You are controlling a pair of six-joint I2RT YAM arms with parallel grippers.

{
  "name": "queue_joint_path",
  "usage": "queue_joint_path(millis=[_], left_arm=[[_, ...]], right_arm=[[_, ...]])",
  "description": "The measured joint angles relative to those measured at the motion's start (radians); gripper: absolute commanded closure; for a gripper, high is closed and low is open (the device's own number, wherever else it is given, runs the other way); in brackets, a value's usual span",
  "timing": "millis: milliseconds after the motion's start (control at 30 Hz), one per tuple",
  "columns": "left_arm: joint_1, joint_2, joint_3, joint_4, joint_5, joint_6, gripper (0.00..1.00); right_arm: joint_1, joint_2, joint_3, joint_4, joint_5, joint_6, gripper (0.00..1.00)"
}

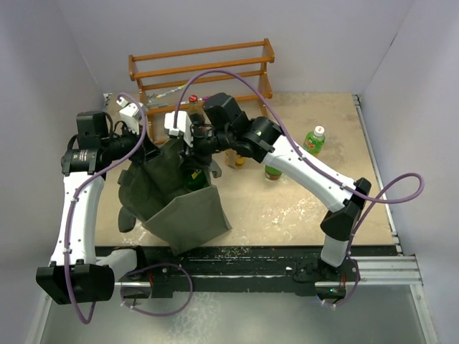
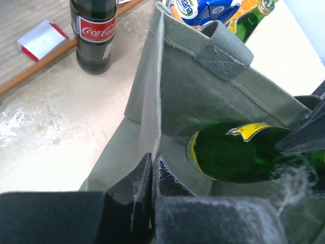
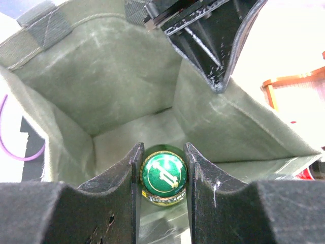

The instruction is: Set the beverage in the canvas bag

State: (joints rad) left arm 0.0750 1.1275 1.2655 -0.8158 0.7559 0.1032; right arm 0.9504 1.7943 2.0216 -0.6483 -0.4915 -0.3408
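The beverage is a green glass bottle (image 3: 162,175) with a green and gold cap and a yellow label (image 2: 238,155). My right gripper (image 3: 163,148) is shut on its neck just under the cap and holds it tilted well over inside the open mouth of the dark grey-green canvas bag (image 1: 183,208). The bottle's base hangs above the bag's floor (image 3: 127,137). My left gripper (image 2: 153,157) is shut on the bag's rim, pinching the cloth edge (image 2: 157,76) and keeping the mouth open. From above, both grippers meet over the bag, left (image 1: 154,152) and right (image 1: 199,149).
A wooden rack (image 1: 201,68) stands at the back. A cola bottle (image 2: 94,33) stands by the bag on the rack side, with other drinks behind it (image 2: 203,7). A green bottle with a white cap (image 1: 313,140) and another bottle (image 1: 272,172) stand to the right.
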Motion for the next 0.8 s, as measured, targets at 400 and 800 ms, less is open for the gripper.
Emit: queue_joint_path(millis=[400,800], left_arm=[[0.036,-0.005,-0.027,0.008,0.056,-0.059,0.96],[0.036,0.011,-0.027,0.011,0.051,-0.058,0.91]], right_arm=[[-0.003,0.153,0.085,0.036,-0.012,-0.026,1.0],[-0.012,0.188,0.01,0.093,0.015,-0.072,1.0]])
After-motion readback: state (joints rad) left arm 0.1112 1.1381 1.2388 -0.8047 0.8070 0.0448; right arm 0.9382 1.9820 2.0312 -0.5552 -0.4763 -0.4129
